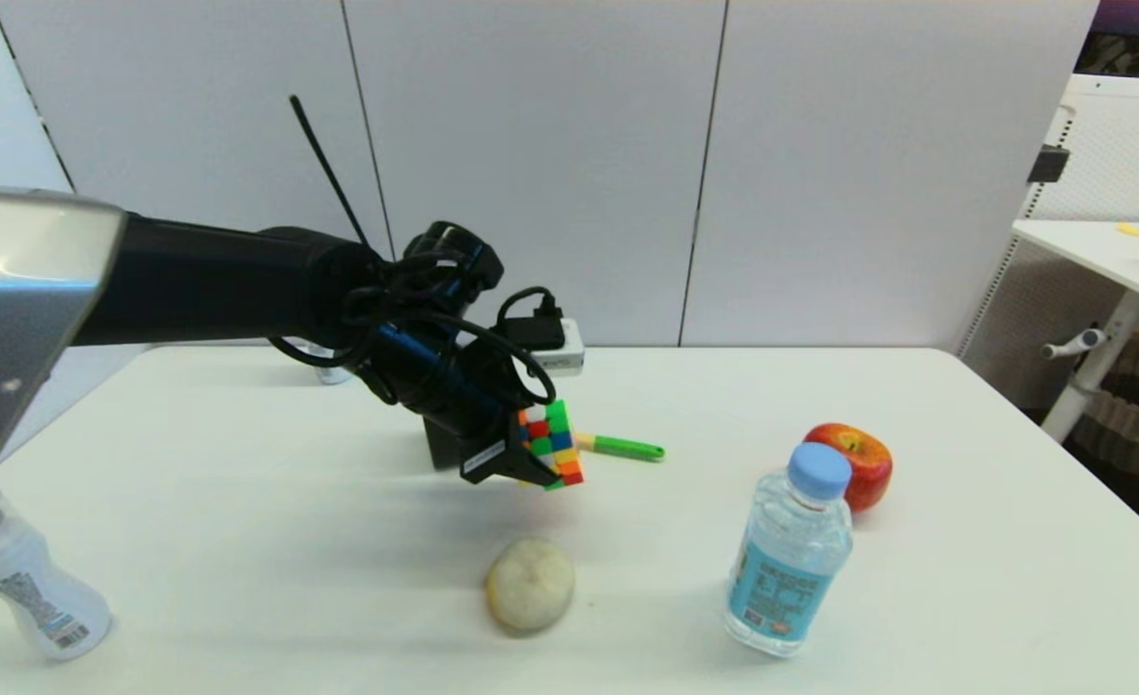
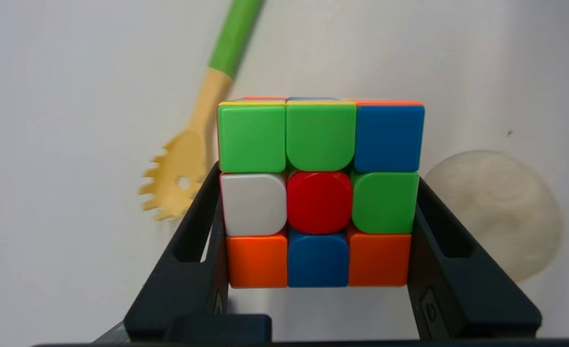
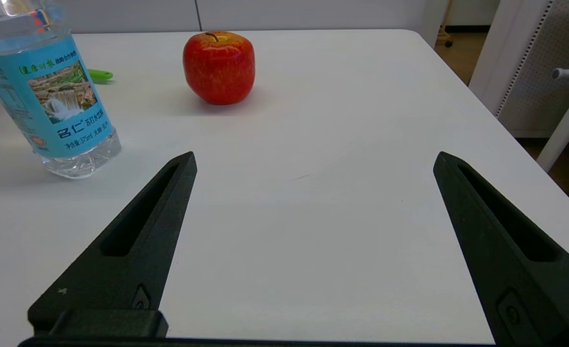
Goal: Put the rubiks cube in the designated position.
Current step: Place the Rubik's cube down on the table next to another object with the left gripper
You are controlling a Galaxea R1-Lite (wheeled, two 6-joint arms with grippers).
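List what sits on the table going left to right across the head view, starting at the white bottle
White bottle → pale round lump → rubiks cube, held above the table in the left gripper → green-handled fork → water bottle → red apple.

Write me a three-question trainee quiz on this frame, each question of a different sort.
1. True or false: the rubiks cube rests on the table.
2. Which tool holds it? A. left tool B. right tool
3. Fill in: beside the water bottle, farther from the robot, sits a red ____.

Key
1. False: it is gripped in the air.
2. A; the right tool is open and holds nothing.
3. apple
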